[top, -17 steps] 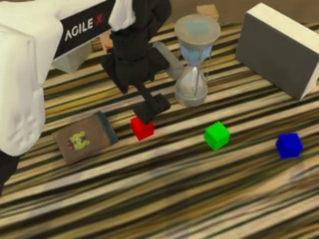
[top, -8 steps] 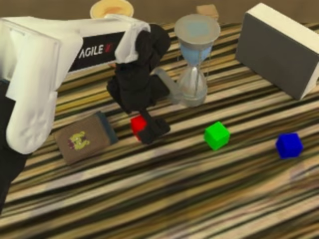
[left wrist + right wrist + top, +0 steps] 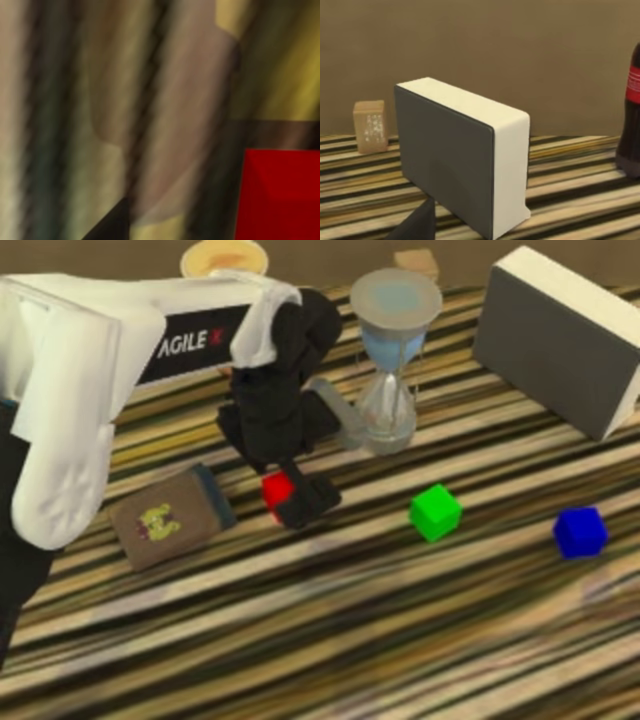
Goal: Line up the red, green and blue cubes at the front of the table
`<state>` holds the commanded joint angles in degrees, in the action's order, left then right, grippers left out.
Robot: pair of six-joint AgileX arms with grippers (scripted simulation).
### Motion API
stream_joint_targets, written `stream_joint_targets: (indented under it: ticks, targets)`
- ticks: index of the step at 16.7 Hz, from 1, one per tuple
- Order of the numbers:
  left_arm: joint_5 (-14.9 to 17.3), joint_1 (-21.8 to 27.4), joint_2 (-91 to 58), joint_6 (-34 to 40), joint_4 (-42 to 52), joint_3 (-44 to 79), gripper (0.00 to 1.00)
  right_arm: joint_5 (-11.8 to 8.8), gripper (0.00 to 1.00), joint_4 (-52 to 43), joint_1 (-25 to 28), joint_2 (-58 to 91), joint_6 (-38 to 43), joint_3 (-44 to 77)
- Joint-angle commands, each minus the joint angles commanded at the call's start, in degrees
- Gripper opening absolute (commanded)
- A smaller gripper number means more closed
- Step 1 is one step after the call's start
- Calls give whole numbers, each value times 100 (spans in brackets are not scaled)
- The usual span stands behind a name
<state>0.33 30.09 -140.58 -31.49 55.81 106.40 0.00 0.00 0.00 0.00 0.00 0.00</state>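
Left end effector [image 3: 290, 498] is sitting down at the red cube [image 3: 276, 490], left of table [image 3: 330, 640] centre; dark fingers are covering the cube's right side, touching or nearly so. Can't tell how wide the fingers are or whether they're actually gripping. Left wrist view is showing the cube's red face [image 3: 280, 195] close up over the stripes. Green cube [image 3: 435, 511] is resting near table centre, blue cube [image 3: 580, 531] toward the right edge, both well apart from the end effector. Right end effector isn't showing in the top view; its wrist camera is facing the grey-and-white box [image 3: 465, 155] near the far right corner.
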Motion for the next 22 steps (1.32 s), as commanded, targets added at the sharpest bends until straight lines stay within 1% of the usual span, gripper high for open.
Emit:
stream_joint_targets:
  ticks: [9,10,17,18,20,22]
  targets:
    - [0,0,0,0,0,0,2,0,100,0,0,0,0,0]
    - [0,0,0,0,0,0,0,0,100,0,0,0,0,0]
    - [0,0,0,0,0,0,0,0,100,0,0,0,0,0]
    - [88,-2,216,59,94,29,0,0,100,0,0,0,0,0]
    - [92,-6,235,53,193,121,0,0,100,0,0,0,0,0]
    - [90,-43,315,66,527,367,0,0,100,0,0,0,0,0]
